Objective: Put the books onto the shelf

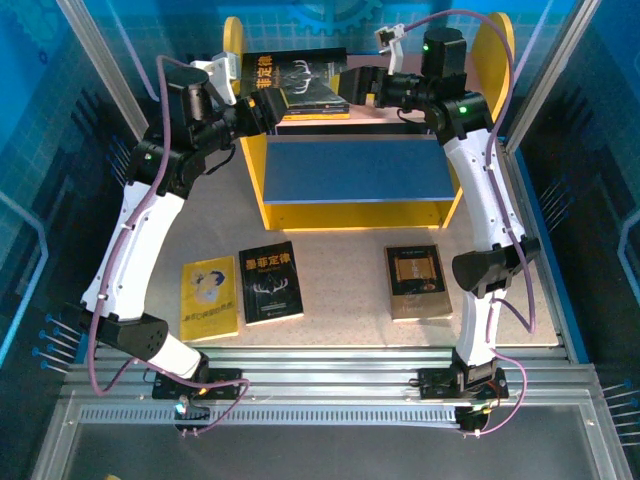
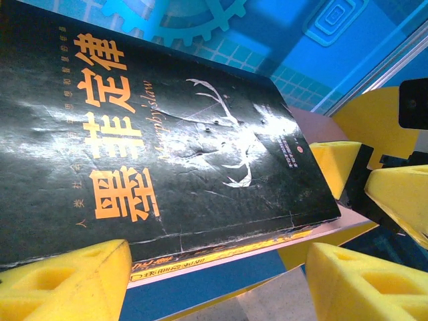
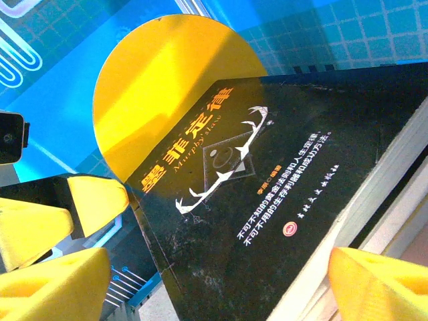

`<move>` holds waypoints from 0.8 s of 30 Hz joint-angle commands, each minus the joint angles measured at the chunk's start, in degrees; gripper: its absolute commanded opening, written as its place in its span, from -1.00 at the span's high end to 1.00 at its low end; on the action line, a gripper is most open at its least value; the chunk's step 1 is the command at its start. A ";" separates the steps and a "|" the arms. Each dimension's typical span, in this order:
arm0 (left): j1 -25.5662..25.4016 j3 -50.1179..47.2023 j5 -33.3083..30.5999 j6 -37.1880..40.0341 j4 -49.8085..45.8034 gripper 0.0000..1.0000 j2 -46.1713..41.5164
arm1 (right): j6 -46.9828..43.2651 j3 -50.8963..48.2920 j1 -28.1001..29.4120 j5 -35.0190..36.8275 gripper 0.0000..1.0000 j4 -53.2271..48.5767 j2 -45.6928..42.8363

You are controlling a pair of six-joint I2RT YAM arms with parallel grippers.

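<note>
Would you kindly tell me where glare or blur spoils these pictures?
Left wrist: white glare streaks the glossy black antler-design paperback, and the left gripper's yellow fingertips are soft. Right wrist: that cover reads cleanly; the right gripper's yellow fingertips blur. Top external: sharp, evenly lit.

My left arm [image 1: 128,245] and right arm [image 1: 488,195] wear white shells between black joint housings, the right one with a small green light [image 1: 462,108]. Pale purple cables [image 1: 462,13] loop along them. My fingers [image 2: 63,284] are chunky yellow wedges with moulded recesses.
</note>
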 commanded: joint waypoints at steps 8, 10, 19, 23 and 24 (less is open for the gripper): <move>-0.21 1.99 -1.06 1.40 -0.92 -0.41 0.58 | -0.17 1.89 0.41 -2.32 -0.72 2.26 1.49; -0.12 2.32 -1.22 1.49 -1.30 -0.42 0.68 | 0.06 1.44 -0.47 -1.95 -0.75 2.70 1.00; 0.32 3.35 -1.44 1.74 -1.60 -0.43 0.68 | 0.80 0.71 -1.42 -3.05 -0.78 3.57 0.77; 0.40 4.01 -1.81 2.11 -2.26 -0.43 0.68 | 0.62 0.37 -1.52 -3.10 -0.79 3.57 0.51; 0.45 4.26 -1.94 2.22 -2.43 -0.43 0.68 | 0.62 0.29 -1.55 -3.01 -0.79 3.57 0.44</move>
